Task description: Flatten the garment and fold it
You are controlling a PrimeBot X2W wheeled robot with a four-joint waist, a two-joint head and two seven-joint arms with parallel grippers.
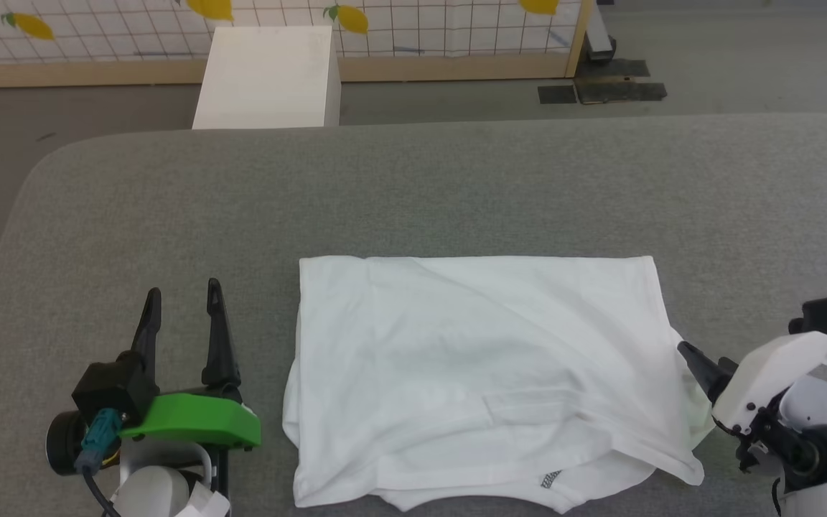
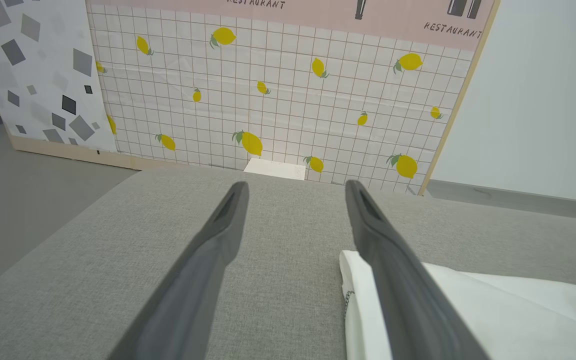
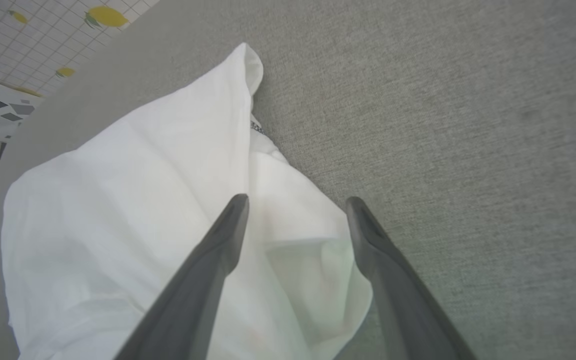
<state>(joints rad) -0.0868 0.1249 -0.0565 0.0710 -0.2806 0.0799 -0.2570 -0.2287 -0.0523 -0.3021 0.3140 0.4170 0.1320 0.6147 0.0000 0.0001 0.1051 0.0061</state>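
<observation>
Where the garment [image 1: 478, 359] lies, left tool [image 1: 184, 287] and right tool [image 3: 296, 200] flank it.

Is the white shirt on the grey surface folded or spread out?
Folded. The shirt lies as a compact rectangle, no sleeves sticking out, and stacked layers show along its near edge.

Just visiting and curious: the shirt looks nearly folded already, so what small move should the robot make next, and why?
Probably lower the right gripper onto the loose right edge of the shirt and pinch it. Its fingers stand open above that edge, holding nothing, and the layers there poke out unevenly, so the fold looks untidy on that side.
</observation>
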